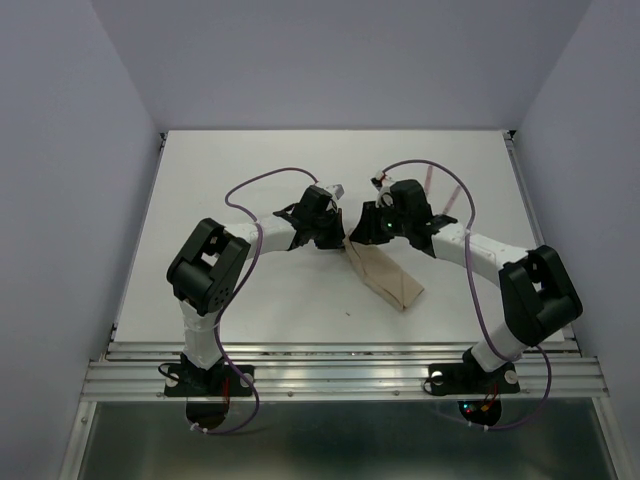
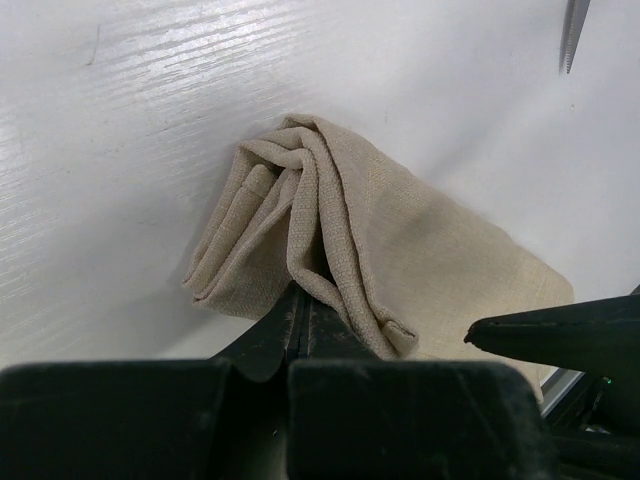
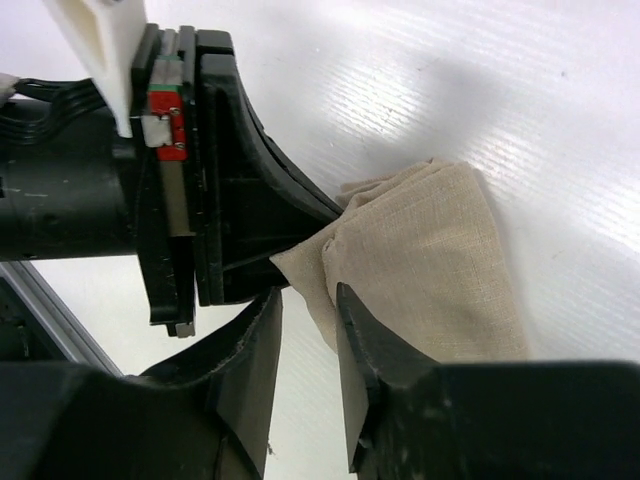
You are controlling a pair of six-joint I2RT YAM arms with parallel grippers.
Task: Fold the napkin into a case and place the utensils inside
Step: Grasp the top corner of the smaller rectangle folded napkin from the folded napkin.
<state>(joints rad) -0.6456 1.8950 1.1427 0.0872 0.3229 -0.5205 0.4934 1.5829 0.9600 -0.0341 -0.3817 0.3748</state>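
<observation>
White table [image 1: 230,170] holds the folded napkin [image 1: 386,278], utensils [image 1: 450,200] lying outside it.

**No writing to be read**

Looking across all three views, I can make out no word, number, brand or sign. The tan napkin [image 1: 385,275] is plain cloth, and the white table [image 1: 250,170] shows only bare surface. In the right wrist view, a small red part [image 3: 165,100] sits on the housing of the other arm. If anything is printed on it, it is too small to read.
</observation>
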